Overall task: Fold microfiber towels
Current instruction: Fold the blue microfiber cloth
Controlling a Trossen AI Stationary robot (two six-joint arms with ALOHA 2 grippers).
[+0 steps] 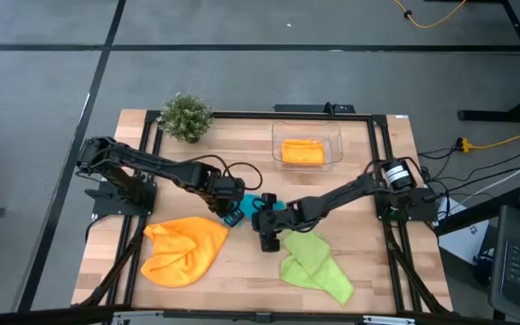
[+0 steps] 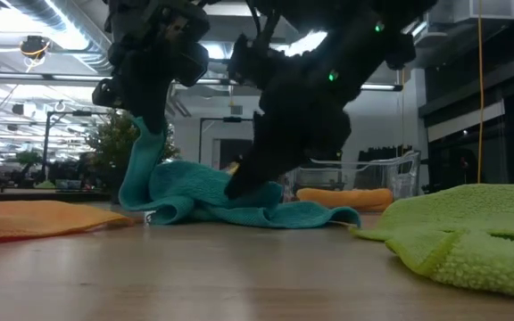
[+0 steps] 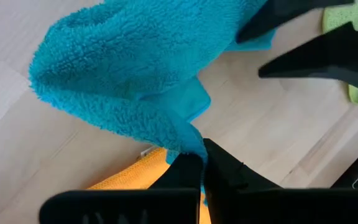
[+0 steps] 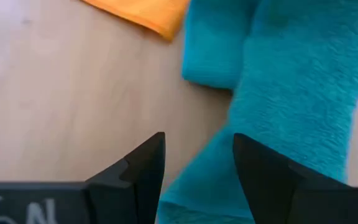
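Wooden table (image 1: 242, 271), towels spread out on it.
Near the front, an orange towel (image 1: 184, 250) and a green towel (image 1: 315, 264) are laid flat; the teal towel (image 2: 212, 192) is pinched and lifted by the left gripper (image 3: 202, 163), with the right gripper (image 4: 197, 165) spread apart over it; farther back, another orange towel (image 1: 302, 151) is kept in a clear tub (image 1: 337, 143).

Open-plan lab: exposed ceiling ducts (image 2: 52, 18), distant workbenches (image 2: 25, 183).
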